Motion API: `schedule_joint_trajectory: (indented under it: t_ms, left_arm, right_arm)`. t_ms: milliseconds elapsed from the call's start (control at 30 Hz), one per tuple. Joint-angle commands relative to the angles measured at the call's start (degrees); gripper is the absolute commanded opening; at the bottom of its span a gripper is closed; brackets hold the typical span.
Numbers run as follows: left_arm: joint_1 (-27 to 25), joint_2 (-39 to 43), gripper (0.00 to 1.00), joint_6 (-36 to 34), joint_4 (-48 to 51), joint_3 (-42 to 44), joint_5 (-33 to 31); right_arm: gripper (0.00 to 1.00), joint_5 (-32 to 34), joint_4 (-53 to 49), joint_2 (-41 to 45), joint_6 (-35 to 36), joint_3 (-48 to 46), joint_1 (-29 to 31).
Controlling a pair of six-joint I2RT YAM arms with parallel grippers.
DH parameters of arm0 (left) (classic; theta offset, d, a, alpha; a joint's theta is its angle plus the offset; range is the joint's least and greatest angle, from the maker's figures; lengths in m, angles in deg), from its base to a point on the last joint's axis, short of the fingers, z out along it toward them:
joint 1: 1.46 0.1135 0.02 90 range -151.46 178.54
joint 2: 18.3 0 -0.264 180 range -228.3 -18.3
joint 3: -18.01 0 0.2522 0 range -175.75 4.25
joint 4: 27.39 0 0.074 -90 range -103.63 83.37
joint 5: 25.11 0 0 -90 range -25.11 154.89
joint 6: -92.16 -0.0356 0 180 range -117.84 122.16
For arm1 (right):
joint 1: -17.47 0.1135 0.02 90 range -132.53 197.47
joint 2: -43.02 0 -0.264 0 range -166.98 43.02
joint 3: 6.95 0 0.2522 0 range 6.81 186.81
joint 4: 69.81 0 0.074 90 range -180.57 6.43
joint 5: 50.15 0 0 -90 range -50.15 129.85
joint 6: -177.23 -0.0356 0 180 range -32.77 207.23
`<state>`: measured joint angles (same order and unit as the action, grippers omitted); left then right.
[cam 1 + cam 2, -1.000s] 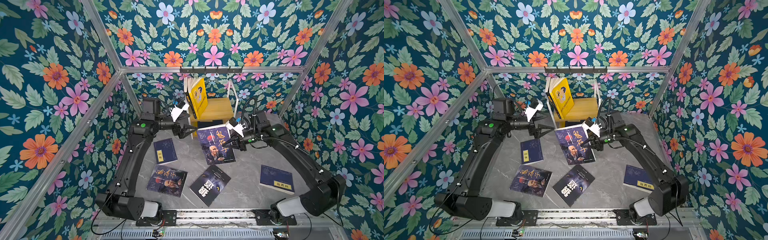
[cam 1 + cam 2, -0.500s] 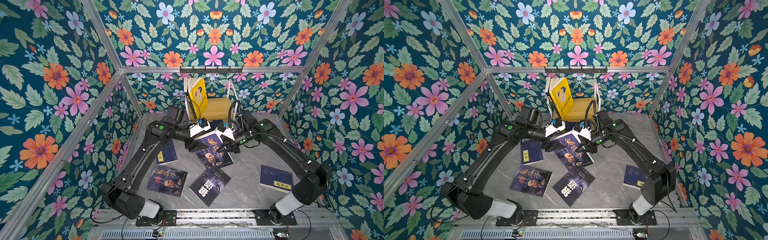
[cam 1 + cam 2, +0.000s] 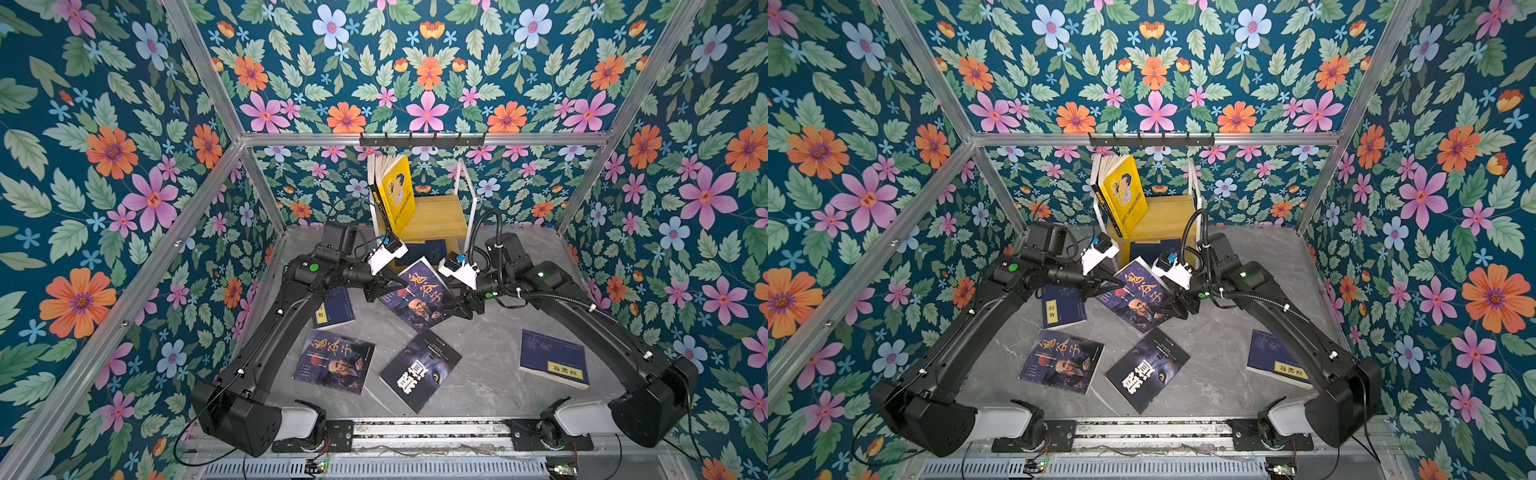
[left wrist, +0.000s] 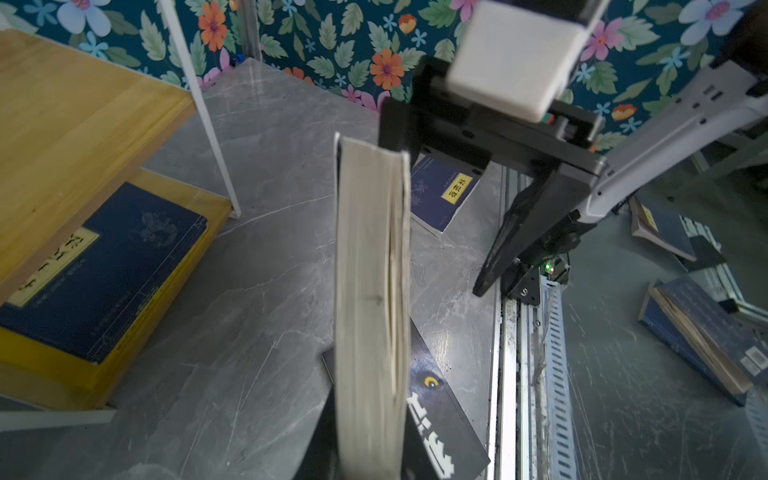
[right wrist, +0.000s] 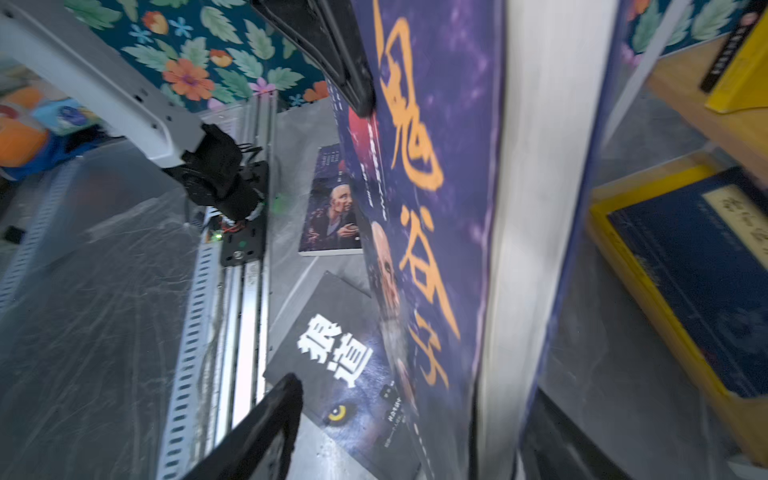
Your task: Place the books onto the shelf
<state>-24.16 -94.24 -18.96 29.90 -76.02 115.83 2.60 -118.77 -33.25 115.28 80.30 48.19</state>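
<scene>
Right wrist: portrait book (image 5: 424, 208) "鬼谷子"

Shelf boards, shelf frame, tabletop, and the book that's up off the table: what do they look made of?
Shelf boards: light wood, matte, grain visible; solid or veneer unclear.
Shelf frame: thin white rod, likely painted metal.
Tabletop: grey marble pattern, slight sheen; stone or printed laminate, can't tell.
Raised book: paper page block, smooth printed cover, probably coated card.

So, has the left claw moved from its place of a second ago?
Yes. In a top view the left claw has come rightward and away from the shelf, toward the front, onto the raised portrait book.
</scene>
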Motion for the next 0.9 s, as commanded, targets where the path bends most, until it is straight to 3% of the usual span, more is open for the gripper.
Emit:
schedule_joint_trajectory:
  t_ms: [0,167,367,567,867]
  left_arm:
    - [2.5,2.2,0.0,13.0,-9.1,3.7,-0.2]
    - [6.7,5.8,0.0,26.9,-16.7,11.5,-1.7]
    - [10.8,7.5,0.0,47.4,-30.3,19.9,-1.5]
    - [12.2,7.6,0.0,61.6,-39.9,25.4,-0.8]
    - [12.6,7.5,0.0,67.4,-45.9,28.6,1.7]
  right_arm:
    - [0.78,13.7,12.6,4.6,-4.5,-5.0,0.7]
    - [0.8,35.9,21.4,8.6,-4.3,-10.7,10.6]
    - [0.81,58.7,32.1,2.2,-2.3,-10.2,25.1]
    - [0.84,65.5,35.6,-7.3,-1.0,-6.9,32.0]
    - [0.87,71.3,37.4,-16.8,-1.6,-4.8,34.2]
